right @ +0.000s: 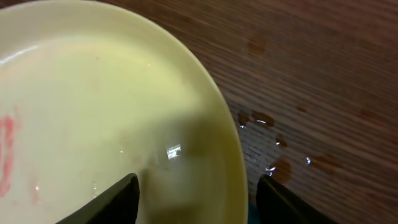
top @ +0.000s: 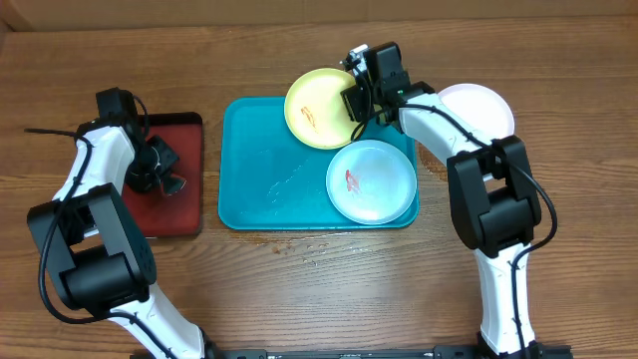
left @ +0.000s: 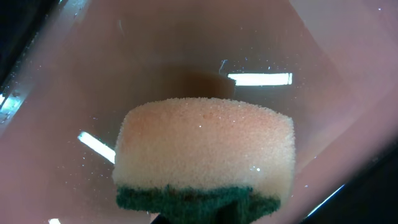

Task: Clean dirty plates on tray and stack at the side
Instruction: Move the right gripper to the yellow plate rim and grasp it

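The teal tray [top: 249, 184] lies mid-table. The yellow-green plate [top: 311, 108] rests over the middle of its far edge and has a red smear; it also shows in the right wrist view [right: 93, 112]. The mint-blue plate [top: 374, 184], with a red smear, lies in the tray's near right corner. The white plate [top: 483, 105] lies on the table to the right, partly behind my right arm. My right gripper [top: 361, 100] is open, and in its own view [right: 199, 202] the fingers straddle the yellow-green plate's right rim. My left gripper [top: 159, 172] holds a sponge [left: 205, 149] over the dark red tray.
The dark red tray [top: 184, 214] lies left of the teal tray; its wet surface [left: 186, 50] fills the left wrist view. Water drops [right: 273, 165] lie on the wooden table beside the yellow-green plate. Wet streaks show on the teal tray's floor [top: 284, 184].
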Robot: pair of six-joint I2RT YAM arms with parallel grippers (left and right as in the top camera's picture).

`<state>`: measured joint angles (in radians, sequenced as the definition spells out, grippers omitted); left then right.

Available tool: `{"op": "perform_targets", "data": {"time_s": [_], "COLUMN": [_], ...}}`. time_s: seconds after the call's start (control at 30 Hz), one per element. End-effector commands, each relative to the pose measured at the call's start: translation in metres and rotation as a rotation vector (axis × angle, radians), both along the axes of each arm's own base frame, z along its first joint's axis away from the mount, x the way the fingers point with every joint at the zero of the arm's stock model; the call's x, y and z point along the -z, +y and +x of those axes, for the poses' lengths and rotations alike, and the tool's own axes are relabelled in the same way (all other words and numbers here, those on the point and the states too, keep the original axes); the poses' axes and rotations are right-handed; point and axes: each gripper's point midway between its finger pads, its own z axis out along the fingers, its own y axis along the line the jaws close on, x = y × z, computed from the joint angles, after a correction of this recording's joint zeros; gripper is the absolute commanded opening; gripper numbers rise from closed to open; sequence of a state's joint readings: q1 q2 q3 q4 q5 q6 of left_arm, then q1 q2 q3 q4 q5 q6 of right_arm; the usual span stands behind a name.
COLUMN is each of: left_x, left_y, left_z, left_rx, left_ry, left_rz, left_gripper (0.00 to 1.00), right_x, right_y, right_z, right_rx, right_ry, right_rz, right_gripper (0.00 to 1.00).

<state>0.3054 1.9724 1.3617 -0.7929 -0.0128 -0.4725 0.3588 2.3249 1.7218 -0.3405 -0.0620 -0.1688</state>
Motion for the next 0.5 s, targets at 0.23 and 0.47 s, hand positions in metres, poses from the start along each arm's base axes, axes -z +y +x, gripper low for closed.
{"op": "perform_targets", "data": {"time_s": [0.23,0.47], "left_x": [0.004,0.004], "left_y": [-0.001,-0.001], "left_z": [-0.006,-0.007], "left_rx": [-0.005,-0.005], "left_ry": [0.023,0.028], "left_rz": [0.005,0.004], "left_gripper": [0.04,0.04], "right_x": [0.008,-0.005], "right_y": [-0.002,0.002], "right_z": [0.005,0.009], "right_rx": [0.036,0.072], "right_ry": [0.005,0.027], "right_rz": [0.013,0.06], "right_gripper": [0.42,0.15]}}
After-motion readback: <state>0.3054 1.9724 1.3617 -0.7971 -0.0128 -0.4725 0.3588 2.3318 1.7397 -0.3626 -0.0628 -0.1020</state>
